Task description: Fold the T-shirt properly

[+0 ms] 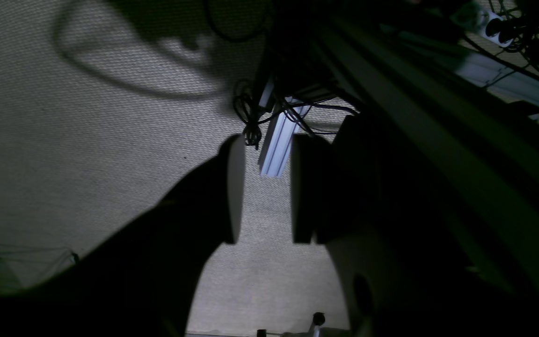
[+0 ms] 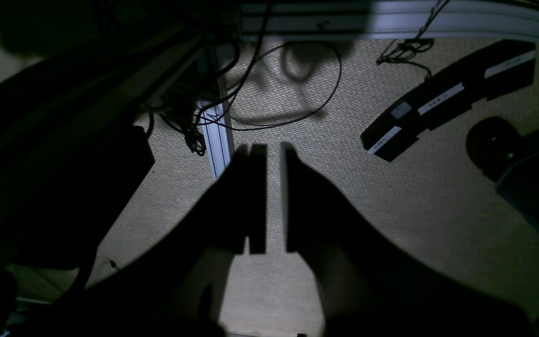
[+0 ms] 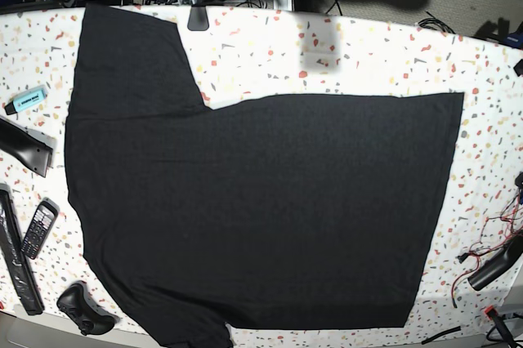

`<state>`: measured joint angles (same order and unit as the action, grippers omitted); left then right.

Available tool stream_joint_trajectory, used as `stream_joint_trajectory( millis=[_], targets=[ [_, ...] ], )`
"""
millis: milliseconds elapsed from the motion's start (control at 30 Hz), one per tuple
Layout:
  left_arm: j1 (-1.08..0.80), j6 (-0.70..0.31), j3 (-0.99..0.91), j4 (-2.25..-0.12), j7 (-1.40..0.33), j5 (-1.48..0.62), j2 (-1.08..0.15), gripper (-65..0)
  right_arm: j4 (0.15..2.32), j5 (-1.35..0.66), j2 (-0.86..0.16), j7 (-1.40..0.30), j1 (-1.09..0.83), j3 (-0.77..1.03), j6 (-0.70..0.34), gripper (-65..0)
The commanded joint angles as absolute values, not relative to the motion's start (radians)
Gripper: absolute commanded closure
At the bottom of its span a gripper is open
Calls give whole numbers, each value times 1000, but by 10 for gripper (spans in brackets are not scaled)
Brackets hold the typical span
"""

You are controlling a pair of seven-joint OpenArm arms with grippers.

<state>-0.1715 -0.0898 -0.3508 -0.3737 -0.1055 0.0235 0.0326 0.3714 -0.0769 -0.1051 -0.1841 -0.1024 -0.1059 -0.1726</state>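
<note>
From the left wrist camera I see the left gripper (image 1: 263,187) dark against a pale woven floor covering (image 1: 87,154), its two fingers standing well apart with nothing between them. Past the tips an aluminium profile (image 1: 276,147) stands on the floor beside a knot of black cables (image 1: 251,117). A white power strip (image 1: 496,23) sits at the upper right; I can read no lettering in this view.

From the right wrist camera, the right gripper (image 2: 273,199) shows its fingers nearly together, a thin bright slit between them and nothing pinched. A black bar-shaped device (image 2: 447,100) lies on the floor to the right, with pale label strips along it; the print is too small and blurred for me to read. A thin cable loop (image 2: 293,89) trails across the floor near an upright aluminium strut (image 2: 218,135).

From the base view, neither arm appears. The T-shirt (image 3: 261,209) lies spread flat on the speckled terrazzo-patterned table (image 3: 270,46), plain black side up, one sleeve reaching to the upper left corner and the hem to the right. On the table's left edge sit a light-blue highlighter (image 3: 26,100), a keypad handset (image 3: 38,228) and a black controller (image 3: 82,307); no writing on them is legible.
</note>
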Motion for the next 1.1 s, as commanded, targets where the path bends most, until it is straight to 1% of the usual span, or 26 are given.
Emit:
stream_joint_trajectory(
  millis=[0, 600, 867, 1067],
  targets=[
    [-177, -97, -351, -382, -111, 27, 30, -155, 379, -78, -111, -184, -99, -105, -178, -57],
    [-178, -97, -351, -394, -115, 27, 30, -155, 379, -78, -111, -197, -100, -105, -178, -57],
    [-214, -97, -351, -520, -175, 26, 30, -155, 398, -77, -119, -237, -109, -105, -178, -57],
    [-290, -97, -349, -632, -179, 16, 18, -155, 554, -78, -153, -254, -207, -105, -179, -57]
  ],
)
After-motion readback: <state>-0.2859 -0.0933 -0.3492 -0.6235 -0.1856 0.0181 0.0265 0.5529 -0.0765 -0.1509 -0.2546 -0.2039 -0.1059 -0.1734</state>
